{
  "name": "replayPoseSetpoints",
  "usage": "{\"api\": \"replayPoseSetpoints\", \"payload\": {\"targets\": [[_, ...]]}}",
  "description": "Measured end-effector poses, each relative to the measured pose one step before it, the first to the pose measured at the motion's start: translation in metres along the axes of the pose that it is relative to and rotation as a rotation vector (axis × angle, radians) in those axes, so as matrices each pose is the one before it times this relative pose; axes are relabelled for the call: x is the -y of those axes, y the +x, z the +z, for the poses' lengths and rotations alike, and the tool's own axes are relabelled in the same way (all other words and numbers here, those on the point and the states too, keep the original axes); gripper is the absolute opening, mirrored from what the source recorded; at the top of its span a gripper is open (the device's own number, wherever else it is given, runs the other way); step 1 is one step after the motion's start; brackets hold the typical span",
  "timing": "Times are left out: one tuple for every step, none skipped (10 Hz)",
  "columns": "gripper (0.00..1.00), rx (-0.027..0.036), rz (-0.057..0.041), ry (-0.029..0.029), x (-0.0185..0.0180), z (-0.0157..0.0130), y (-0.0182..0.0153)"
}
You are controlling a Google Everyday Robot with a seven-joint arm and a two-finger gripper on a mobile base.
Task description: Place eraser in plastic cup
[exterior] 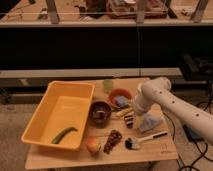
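Observation:
The eraser (129,120), a small dark block with pale stripes, is near the middle of the wooden table (60,157), right of the dark brown bowl (100,111). My gripper (132,113) hangs from the white arm (165,102) and sits just up-right of the eraser, well clear of its top. The plastic cup (108,85), pale yellow-green, stands at the table's back edge, behind the orange bowl (120,96) and up-left of the gripper.
A large yellow tray (37,117) holding a green pepper (64,134) fills the left side. A peach-coloured fruit (92,145), a knobbly brown cluster (113,141) and a white-handled brush (145,138) lie along the front. A pale blue cloth (150,123) lies under the arm.

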Motion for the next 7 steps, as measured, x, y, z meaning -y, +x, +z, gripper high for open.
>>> {"api": "replayPoseSetpoints", "payload": {"targets": [[0.8, -0.00376, 0.00274, -0.01067, -0.00281, 0.00945, 0.00181], [0.8, -0.0016, 0.00193, -0.00678, -0.00104, 0.00563, 0.00085], [0.8, -0.00165, 0.00209, -0.00627, -0.0012, 0.00531, 0.00136], [0.8, -0.00663, 0.00037, -0.00752, -0.00229, 0.00674, 0.0022], [0.8, -0.00646, -0.00235, -0.00689, -0.00182, 0.00622, 0.00094], [0.8, -0.00471, -0.00271, -0.00603, -0.00095, 0.0055, -0.00007], [0.8, -0.01082, 0.00033, -0.00558, -0.0006, 0.00592, 0.00037]]}}
